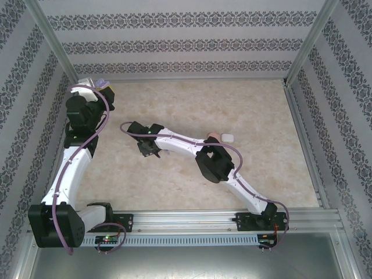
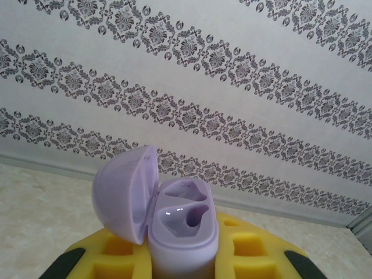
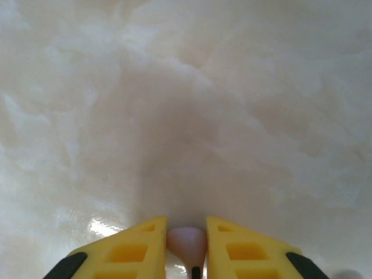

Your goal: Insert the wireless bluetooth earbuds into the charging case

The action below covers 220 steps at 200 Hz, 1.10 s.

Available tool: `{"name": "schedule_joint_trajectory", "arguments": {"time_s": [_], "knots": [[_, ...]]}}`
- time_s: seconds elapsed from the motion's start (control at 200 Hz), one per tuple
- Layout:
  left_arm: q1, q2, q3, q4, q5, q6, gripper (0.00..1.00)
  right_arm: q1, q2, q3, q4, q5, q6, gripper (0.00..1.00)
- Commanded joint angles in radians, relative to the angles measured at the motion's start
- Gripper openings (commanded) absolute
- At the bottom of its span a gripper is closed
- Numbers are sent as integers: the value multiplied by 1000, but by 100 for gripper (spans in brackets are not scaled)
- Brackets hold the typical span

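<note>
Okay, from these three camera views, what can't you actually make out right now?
- Left wrist view: the purple case is cut off by the bottom edge; the left gripper hides its lower sides.
- Right wrist view: the pinkish-beige earbud, between the right gripper's open fingers, has its stem end cut off by the bottom edge.
- Top view: the pinkish case and white case are too small to tell open or shut.

L arm [image 1: 72,165] up along left side, elbow bent, wrist tipped up; L pincer [image 2: 183,247] clamped on purple case [image 2: 181,224]. R arm [image 1: 180,142] stretched left, low; R pincer [image 3: 186,232] pts down, part open at pinkish earbud [image 3: 187,243].
</note>
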<state>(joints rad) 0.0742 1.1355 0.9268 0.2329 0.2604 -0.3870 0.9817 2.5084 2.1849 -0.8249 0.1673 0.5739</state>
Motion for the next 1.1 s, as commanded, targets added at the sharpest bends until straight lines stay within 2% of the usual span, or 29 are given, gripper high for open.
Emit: {"name": "schedule_joint_trajectory", "arguments": {"time_s": [0.0, 0.365, 0.599, 0.684, 0.929, 1.094], "knots": [[13, -27, 14, 54, 39, -16, 0, -16, -67, -35, -43, 1, 0, 21], [13, -35, 46, 73, 151, -11, 0, -62, -268, -118, 27, 30, -18, 20], [-26, -36, 8, 152, 202, 32, 0, -132, -440, -218, 74, 46, -48, 20], [-66, -38, -34, 208, 209, 84, 0, -160, -505, -257, 84, 49, -63, 20], [-240, 0, -149, 280, 240, 342, 0, -244, -706, -382, 126, 41, -105, 20], [-337, 58, -264, 497, 304, 429, 0, -277, -836, -432, 137, 47, -138, 20]]}}
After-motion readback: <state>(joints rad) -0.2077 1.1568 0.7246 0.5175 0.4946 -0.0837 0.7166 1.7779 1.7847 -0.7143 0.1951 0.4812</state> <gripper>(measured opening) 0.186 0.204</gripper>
